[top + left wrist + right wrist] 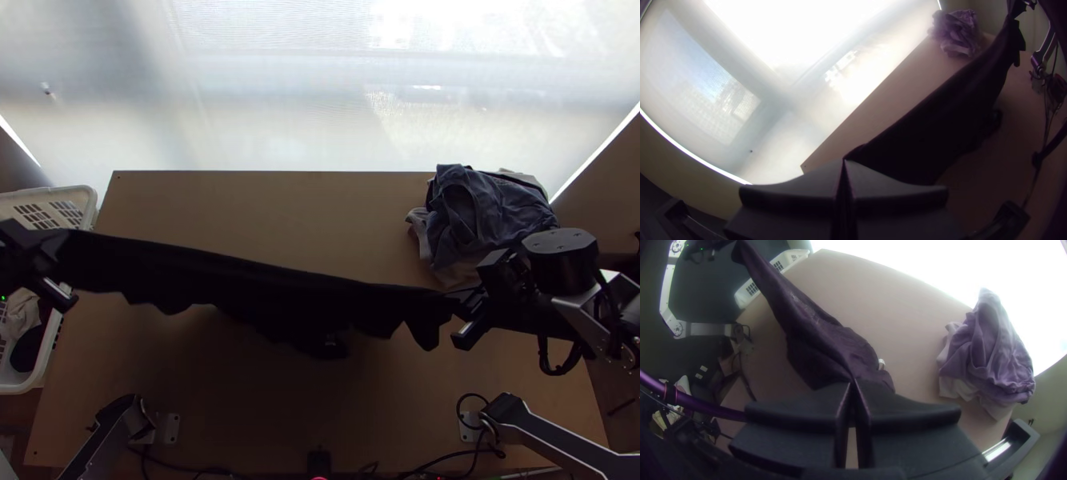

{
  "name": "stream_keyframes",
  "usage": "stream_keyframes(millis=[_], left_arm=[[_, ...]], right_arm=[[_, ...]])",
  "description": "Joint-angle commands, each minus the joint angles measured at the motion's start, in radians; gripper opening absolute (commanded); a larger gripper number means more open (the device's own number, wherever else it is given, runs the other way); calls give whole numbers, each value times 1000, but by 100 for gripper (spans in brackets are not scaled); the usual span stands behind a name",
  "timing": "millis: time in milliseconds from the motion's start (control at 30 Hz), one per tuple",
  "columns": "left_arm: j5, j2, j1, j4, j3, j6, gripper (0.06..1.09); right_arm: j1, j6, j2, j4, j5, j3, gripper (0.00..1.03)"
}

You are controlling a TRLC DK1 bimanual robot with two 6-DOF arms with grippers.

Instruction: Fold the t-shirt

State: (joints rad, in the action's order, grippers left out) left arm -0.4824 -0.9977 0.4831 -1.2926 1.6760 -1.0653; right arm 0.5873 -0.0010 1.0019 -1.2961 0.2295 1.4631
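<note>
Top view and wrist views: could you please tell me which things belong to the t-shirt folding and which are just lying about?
Part of the job:
- dark t-shirt, stretched between the claws
- left claw, shut on one end
- right claw, shut on the other

Just lying about:
- crumpled clothes pile, far right on the table
- white basket, at the table's left
- pale cloth inside it

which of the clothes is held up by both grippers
The black t-shirt, stretched between the left gripper and right gripper. The blue-grey clothes lie heaped on the table; the pale cloth is in the basket.
</note>
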Motion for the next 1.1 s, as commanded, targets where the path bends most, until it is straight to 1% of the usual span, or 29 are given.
stream_keyframes(millis=[0, 100, 233, 333, 467, 567, 633, 767, 900, 1000, 1033, 1067], left_arm=[[-7, 71, -63, -45, -147, -27, 9], [-5, 57, -115, 56, -292, -55, 9], [16, -25, -146, 323, -472, -119, 9], [54, -194, -158, 498, -486, -131, 9], [93, -426, -149, 707, -407, -145, 9], [122, -576, -158, 765, -334, -139, 9], [137, -637, -179, 788, -328, -137, 9], [174, -725, -230, 845, -328, -137, 9], [197, -792, -271, 849, -345, -142, 10], [205, -826, -299, 855, -351, -144, 13], [206, -832, -305, 857, -346, -139, 21], [214, -837, -311, 857, -337, -130, 37]], right_arm=[[-3, -11, -32, 40, 10, -104, 3], [-15, -37, -3, 123, 8, -193, 3], [-61, -40, 66, 285, 5, -276, 3], [-90, -42, 138, 379, -4, -285, 3], [-130, -44, 210, 485, -36, -282, 3], [-153, -40, 274, 531, -41, -285, 3], [-153, -39, 311, 567, -56, -288, 3], [-153, -17, 382, 656, -87, -287, 3], [-156, -13, 440, 699, -96, -299, 3], [-158, -13, 469, 755, -107, -328, 3], [-158, -13, 486, 767, -110, -328, 3], [-158, -13, 501, 782, -113, -325, 3]])
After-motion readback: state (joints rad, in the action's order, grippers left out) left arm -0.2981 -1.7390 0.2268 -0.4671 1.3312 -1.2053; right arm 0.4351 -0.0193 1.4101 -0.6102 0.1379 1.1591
